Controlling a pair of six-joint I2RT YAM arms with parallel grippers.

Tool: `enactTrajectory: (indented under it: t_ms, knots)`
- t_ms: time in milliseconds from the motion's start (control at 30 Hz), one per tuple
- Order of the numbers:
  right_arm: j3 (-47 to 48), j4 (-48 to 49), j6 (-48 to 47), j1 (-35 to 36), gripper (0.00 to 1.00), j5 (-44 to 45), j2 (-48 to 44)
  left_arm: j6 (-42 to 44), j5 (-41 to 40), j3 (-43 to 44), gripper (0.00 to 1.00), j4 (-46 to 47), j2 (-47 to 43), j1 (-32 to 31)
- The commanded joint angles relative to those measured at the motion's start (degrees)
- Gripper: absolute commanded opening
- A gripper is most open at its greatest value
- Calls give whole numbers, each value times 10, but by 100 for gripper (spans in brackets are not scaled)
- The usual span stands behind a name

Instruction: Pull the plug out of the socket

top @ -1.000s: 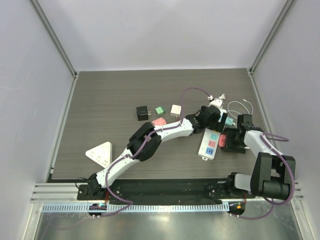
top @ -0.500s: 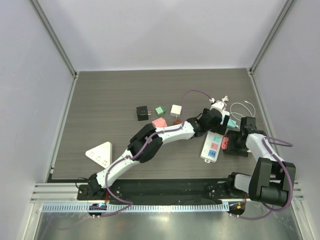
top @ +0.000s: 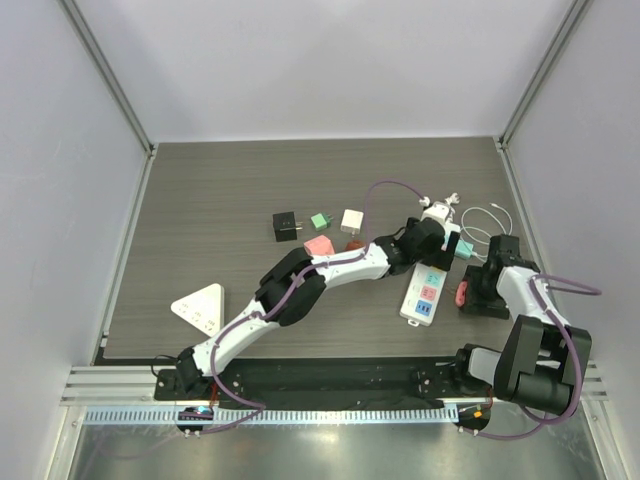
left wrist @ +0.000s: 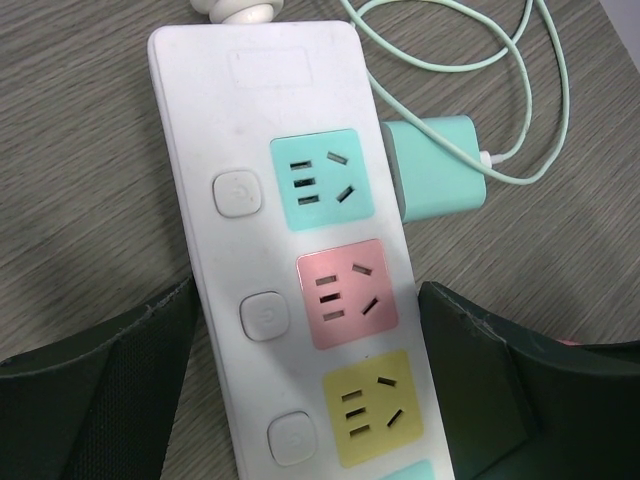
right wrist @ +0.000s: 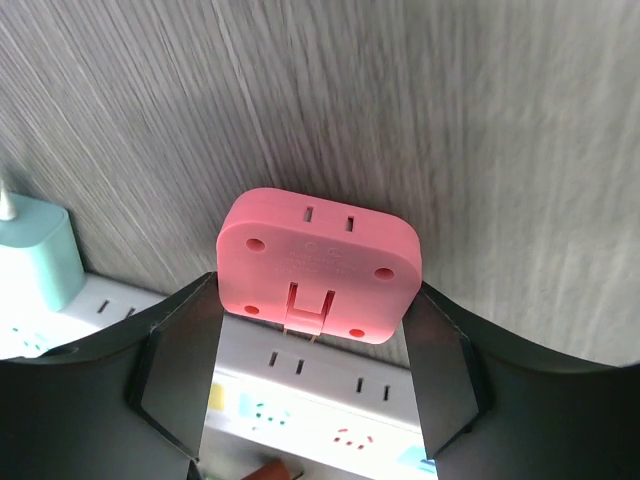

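The socket is a white power strip with coloured outlets, lying at the right of the table. My left gripper is shut across its width, one dark finger against each long side of the socket. A mint plug with a pale cable sits in the strip's side. My right gripper is shut on the pink plug. Its prongs hang just clear of the slots in the socket's side. From above, the pink plug sits a small gap to the right of the strip.
Loose adapters lie mid-table: black, green, white and coral. A white triangular socket is at the near left. A white cable loops at the far right, close to the right wall.
My right gripper has drawn the pink plug rightward, off the strip's side. The left gripper and strip shifted slightly to the right and turned a little.
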Motion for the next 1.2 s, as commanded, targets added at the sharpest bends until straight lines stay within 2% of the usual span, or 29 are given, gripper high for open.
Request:
enactTrajectory:
  t_ms: [0, 200, 400, 633, 733, 833, 900, 1000, 1033, 1133, 1167]
  knots:
    - [39, -36, -30, -3, 1, 73, -18, -4, 7, -36, 89, -124, 22, 20]
    - [76, -41, -119, -3, 1, 115, -45, 18, 136, -77, 95, -53, -34, 27]
    - [122, -46, -215, -3, 1, 112, -29, 46, 199, -89, 99, -20, -93, 27]
    - [168, -20, -366, -1, 1, 93, -69, 68, 171, -164, 100, 24, -216, 29]
    - [180, 0, -427, 5, 1, 85, -107, 88, 140, -215, 100, 39, -295, 36]
    - [190, 27, -480, 20, 1, 30, -122, 90, 121, -289, 100, 60, -399, 56]
    - [200, 34, -495, 68, 1, 13, -118, 85, 97, -347, 100, 75, -473, 76]
    - [228, 27, -484, 167, 1, 58, -95, 76, 79, -407, 100, 67, -536, 105]
    - [238, 17, -478, 260, 1, 75, -74, 72, 68, -431, 100, 49, -572, 119]
    - [273, -7, -449, 358, 1, 118, -24, 45, 51, -483, 100, 21, -645, 148]
    - [286, -12, -443, 413, 1, 119, -13, 37, 52, -499, 100, 16, -663, 154]
